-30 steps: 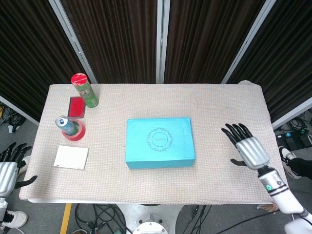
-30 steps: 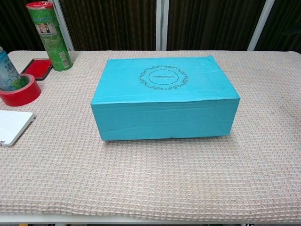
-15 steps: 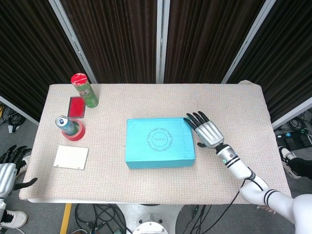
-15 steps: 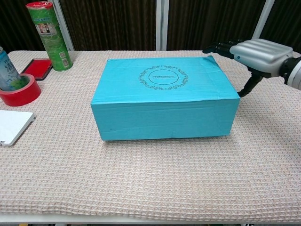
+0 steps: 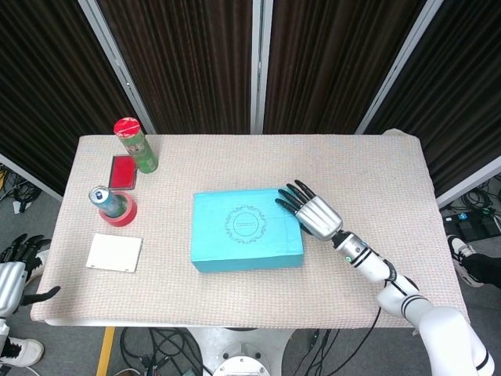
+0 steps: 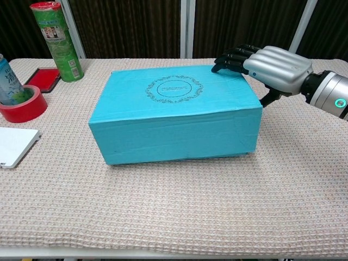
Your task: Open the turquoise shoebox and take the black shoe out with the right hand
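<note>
The turquoise shoebox [image 5: 246, 230] [image 6: 175, 117] lies closed in the middle of the table, slightly skewed, with a round ornament printed on its lid. My right hand [image 5: 311, 211] [image 6: 266, 66] rests on the lid's far right corner, fingers spread over the edge and holding nothing. The thumb hangs down beside the box's right wall. The black shoe is hidden inside the box. My left hand [image 5: 14, 274] hangs open beside the table's left front corner, away from everything.
A green can with a red lid [image 5: 136, 144] [image 6: 55, 39] stands at the far left, beside a flat red case [image 5: 124, 171]. A drink can inside a red tape roll [image 5: 113, 205] [image 6: 15, 97] and a white card [image 5: 114, 252] lie nearer the front left.
My right hand has swung in from the right onto the box's lid corner. The box has slid a little to the left and turned slightly. The left hand stays put.
</note>
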Controlling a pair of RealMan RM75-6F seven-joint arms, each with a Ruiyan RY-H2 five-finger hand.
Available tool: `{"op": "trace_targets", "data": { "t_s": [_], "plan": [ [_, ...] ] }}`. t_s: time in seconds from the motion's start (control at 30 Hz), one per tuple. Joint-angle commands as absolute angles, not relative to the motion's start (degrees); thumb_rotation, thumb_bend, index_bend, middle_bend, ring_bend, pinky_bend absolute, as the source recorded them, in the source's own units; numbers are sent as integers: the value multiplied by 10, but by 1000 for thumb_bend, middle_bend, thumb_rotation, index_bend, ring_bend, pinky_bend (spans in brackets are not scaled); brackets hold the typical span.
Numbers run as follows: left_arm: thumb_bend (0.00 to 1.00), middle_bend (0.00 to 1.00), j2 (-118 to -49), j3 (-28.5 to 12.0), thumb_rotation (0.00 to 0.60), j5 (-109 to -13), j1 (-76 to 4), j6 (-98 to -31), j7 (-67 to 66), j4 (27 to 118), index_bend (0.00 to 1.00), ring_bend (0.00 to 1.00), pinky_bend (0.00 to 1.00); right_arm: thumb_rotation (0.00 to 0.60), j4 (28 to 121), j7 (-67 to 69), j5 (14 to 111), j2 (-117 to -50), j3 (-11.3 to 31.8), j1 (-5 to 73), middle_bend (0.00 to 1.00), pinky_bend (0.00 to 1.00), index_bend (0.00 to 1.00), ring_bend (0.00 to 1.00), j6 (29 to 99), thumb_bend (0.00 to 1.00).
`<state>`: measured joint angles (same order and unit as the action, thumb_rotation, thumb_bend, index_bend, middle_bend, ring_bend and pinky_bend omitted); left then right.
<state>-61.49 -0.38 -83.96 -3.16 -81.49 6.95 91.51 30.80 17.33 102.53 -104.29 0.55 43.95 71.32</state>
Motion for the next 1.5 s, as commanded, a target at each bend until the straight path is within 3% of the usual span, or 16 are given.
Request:
{"op": "trace_targets", "data": {
  "t_s": [0.03,0.17,0.27,0.6,0.7,0.8,0.93,1.03,1.1,1.2,1.33,1.4,1.5],
  "plan": [
    [35,115,-614,-3,600,-841,-33,-813,70,916,177,27,150,600,283,208,1031,-1054,-10,433,224,0,336,0,737,479],
    [35,115,-612,-3,600,-842,-32,-814,72,917,177,26,150,600,298,244,1017,-1048,-8,428,271,0,346,0,746,635],
    [35,115,-612,-2,600,-842,-32,-814,72,919,177,27,150,600,352,296,989,-1031,7,426,284,0,348,0,733,668],
    [35,115,-616,1,600,-850,-27,-823,94,904,177,26,150,600,705,481,799,-875,100,445,327,0,344,0,518,655],
    [34,115,-618,2,600,-853,-26,-825,99,898,177,27,150,600,779,555,721,-835,139,455,327,0,307,0,436,599],
    [35,115,-619,3,600,-854,-25,-826,106,893,178,26,150,600,807,613,672,-812,176,465,303,0,263,0,374,478],
    [35,115,-623,4,600,-853,-21,-828,114,884,178,27,151,600,801,618,643,-814,200,474,178,0,132,0,351,288],
    [36,115,-626,6,600,-852,-20,-826,119,879,178,27,150,600,793,593,609,-825,212,483,63,0,10,0,344,222],
    [35,115,-626,7,600,-853,-20,-825,121,877,177,26,150,600,792,585,574,-830,224,487,16,0,0,0,338,208],
    [35,115,-627,7,600,-852,-19,-827,123,875,177,26,150,600,783,548,523,-846,237,493,0,0,0,0,361,204],
    [35,115,-627,7,600,-852,-17,-829,125,872,177,26,150,600,782,434,427,-897,264,490,0,0,0,0,522,197],
    [35,115,-627,7,600,-852,-16,-829,126,872,177,27,150,600,786,379,443,-911,261,486,0,0,0,0,595,195],
    [36,115,-626,7,600,-853,-16,-830,125,872,178,26,150,600,791,315,543,-920,223,471,0,0,0,0,689,193]
  ]
}}
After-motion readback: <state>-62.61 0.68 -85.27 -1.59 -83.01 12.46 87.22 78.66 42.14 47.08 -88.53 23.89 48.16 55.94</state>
